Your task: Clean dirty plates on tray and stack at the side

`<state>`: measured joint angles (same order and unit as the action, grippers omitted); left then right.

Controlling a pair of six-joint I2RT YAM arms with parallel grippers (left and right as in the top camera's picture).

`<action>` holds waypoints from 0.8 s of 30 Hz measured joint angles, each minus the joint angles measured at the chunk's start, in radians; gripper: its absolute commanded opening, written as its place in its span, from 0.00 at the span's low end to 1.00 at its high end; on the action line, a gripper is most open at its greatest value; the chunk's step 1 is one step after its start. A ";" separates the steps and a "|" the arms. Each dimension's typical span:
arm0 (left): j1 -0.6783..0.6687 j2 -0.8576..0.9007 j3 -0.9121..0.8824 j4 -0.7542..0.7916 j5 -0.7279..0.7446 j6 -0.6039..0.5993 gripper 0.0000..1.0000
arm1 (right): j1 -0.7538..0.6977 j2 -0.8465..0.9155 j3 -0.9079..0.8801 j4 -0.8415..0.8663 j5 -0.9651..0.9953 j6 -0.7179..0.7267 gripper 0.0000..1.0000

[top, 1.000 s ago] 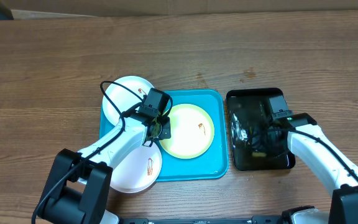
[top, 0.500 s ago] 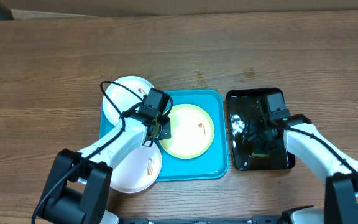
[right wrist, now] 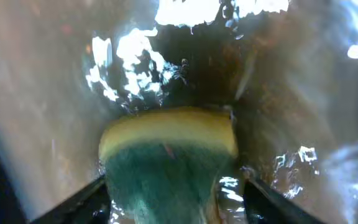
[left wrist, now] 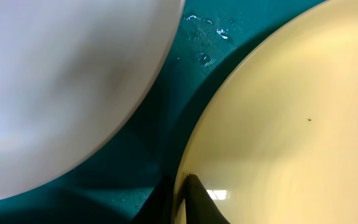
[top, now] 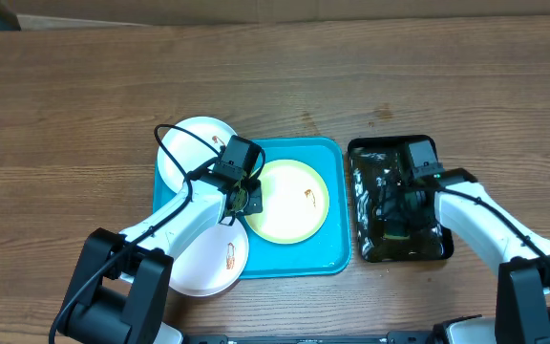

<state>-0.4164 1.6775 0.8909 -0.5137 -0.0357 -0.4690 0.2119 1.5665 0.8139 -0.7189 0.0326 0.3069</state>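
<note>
Yellow-green-rimmed plate [top: 294,201] lies mid turquoise tray [top: 332,258], white plates [top: 184,153] overhanging its left corners. Left gripper [top: 244,196] is closed, apparently pinching that plate's left rim. Right gripper [right wrist: 174,199] straddles the sponge [right wrist: 166,149] in the black tray [top: 390,143], jaws apart; it should close squarely across the sponge before lifting.

Robot test bench: wood-grain table [top: 84,86] with two mounted arms [top: 175,225].
</note>
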 measured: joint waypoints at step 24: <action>0.000 0.000 0.000 -0.003 -0.003 0.000 0.14 | -0.002 0.000 -0.036 -0.085 -0.060 0.003 0.52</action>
<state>-0.4164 1.6779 0.8906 -0.5167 -0.0387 -0.4690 0.2104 1.5661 0.7780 -0.8043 -0.0277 0.3103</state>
